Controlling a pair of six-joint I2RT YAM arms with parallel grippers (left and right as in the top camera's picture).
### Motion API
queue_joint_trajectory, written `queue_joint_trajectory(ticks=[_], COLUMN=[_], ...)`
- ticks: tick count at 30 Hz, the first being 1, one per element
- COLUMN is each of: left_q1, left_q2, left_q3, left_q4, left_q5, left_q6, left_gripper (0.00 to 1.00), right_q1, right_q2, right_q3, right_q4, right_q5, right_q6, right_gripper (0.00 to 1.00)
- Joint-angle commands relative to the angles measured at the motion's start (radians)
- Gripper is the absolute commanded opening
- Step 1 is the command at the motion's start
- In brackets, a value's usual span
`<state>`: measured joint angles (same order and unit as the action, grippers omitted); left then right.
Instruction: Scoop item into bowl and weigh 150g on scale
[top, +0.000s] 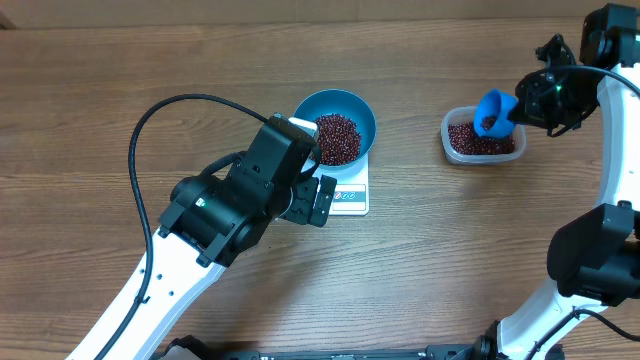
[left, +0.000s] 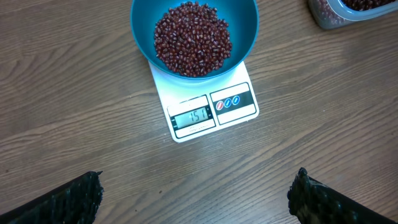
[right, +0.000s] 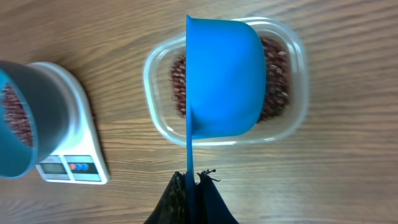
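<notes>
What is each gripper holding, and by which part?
Right gripper grips the blue scoop by its handle end; left gripper is open, holding nothing.

The whole tabletop (top: 100, 100) is seen straight down from the overhead view, at some height. From the left wrist, the scale (left: 205, 104) and bowl (left: 142, 31) are looked down on closely. From the right wrist, the tub (right: 155, 93) is viewed nearer still, past the scoop (right: 224, 81). Scale and bowl are shared by all three views.
</notes>
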<state>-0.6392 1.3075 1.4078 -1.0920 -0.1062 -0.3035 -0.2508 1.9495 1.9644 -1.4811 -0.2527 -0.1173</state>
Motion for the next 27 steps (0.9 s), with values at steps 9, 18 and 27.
queue_joint_trajectory(ticks=[9,18,27], left_q1=[0.004,0.004,0.004], left_q2=[0.002,0.002,0.002], left_q3=[0.009,0.009,0.009], left_q4=[0.003,0.003,0.003], left_q5=[-0.008,-0.008,-0.008], left_q6=[0.008,0.008,0.008], left_gripper=[0.99,1.00,1.00], right_q1=[0.187,0.258,0.258], right_q2=[-0.063,-0.063,-0.063], right_q3=[0.019,0.019,0.019], right_q4=[-0.015,-0.023,-0.024], right_q5=[0.407,0.526,0.525], right_q6=[0.048,0.066,0.066], right_gripper=[0.04,0.04,0.04])
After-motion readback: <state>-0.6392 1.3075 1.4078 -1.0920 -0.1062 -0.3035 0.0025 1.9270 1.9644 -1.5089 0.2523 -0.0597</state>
